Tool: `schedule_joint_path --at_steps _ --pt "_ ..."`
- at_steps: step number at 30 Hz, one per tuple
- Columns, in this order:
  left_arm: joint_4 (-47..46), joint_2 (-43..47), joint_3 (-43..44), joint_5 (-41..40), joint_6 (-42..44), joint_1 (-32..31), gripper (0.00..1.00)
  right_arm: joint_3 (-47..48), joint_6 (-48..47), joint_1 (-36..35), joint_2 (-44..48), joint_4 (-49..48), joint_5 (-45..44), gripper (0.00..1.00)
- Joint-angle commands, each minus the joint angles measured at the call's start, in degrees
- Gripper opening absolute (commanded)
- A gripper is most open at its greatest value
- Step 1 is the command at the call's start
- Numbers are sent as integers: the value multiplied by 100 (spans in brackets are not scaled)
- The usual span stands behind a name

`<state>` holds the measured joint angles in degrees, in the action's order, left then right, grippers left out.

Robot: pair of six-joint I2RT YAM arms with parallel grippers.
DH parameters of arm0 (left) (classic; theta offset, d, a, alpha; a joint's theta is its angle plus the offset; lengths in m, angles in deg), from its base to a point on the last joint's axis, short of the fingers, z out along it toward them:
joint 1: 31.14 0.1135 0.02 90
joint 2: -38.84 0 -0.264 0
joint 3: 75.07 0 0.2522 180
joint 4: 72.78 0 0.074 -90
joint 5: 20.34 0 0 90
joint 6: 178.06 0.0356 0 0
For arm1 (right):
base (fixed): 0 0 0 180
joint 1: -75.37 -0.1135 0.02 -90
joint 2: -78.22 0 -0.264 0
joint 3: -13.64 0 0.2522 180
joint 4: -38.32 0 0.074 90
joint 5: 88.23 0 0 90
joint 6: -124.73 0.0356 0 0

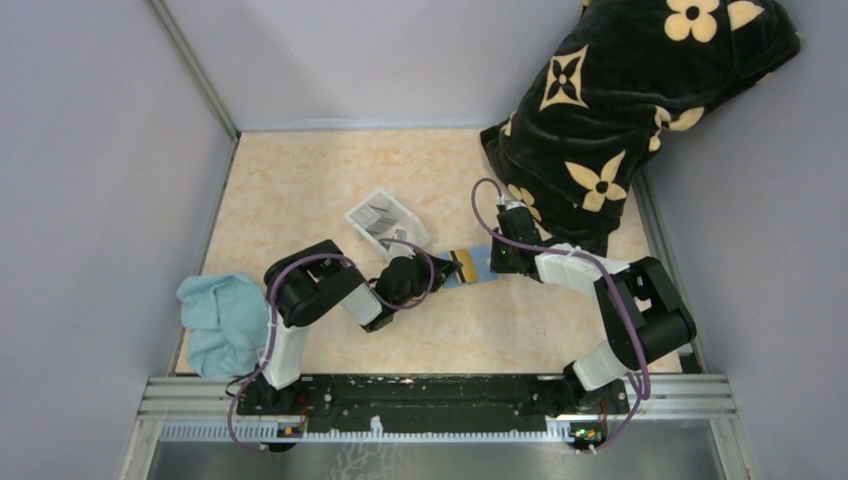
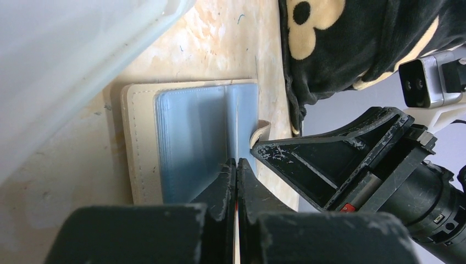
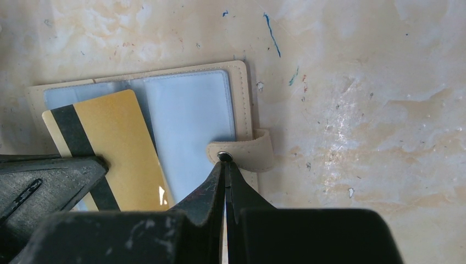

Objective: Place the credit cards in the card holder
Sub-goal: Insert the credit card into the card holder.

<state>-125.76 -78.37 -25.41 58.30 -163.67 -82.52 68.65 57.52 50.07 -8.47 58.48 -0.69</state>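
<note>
The left arm reaches from its base with a bent elbow to the left side of the card holder (image 3: 187, 110). Its gripper (image 2: 236, 165) sits low over the holder, jaws closed on a thin credit card (image 3: 110, 143). The right arm doubles back at the elbow and slants down to the holder's right side. Its gripper (image 3: 224, 164), jaws pressed together, touches the holder's snap tab (image 3: 247, 149).

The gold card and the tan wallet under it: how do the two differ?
The gold card is shiny gold with a black stripe; the card holder is matte tan with blue-grey pockets. The card is smaller, covering only part of the holder. The card is a single sheet; the holder lies opened out, with a snap tab. Both are flat rectangles.
</note>
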Motion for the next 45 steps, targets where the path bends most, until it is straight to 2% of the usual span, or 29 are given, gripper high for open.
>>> schedule_joint_path --at_steps 1,15,32,41,43,45 --pt "-505 -204 -50 -74 36 -59 0 -203 -11 87 -225 20 -135 0" --pt "-621 -442 -5 -58 -155 -134 0 -276 -7 95 -203 2 -122 0" --pt "-428 -702 396 391 -272 -137 0 -303 -2 122 -211 19 -61 0" --pt "-22 -763 654 598 -187 -144 0 -302 -2 122 -191 43 -9 0" --pt "222 -691 655 629 -136 -143 9 -302 -2 122 -176 54 -9 0" --pt "568 -571 666 658 -21 -143 27 -302 -7 126 -150 70 -22 0"
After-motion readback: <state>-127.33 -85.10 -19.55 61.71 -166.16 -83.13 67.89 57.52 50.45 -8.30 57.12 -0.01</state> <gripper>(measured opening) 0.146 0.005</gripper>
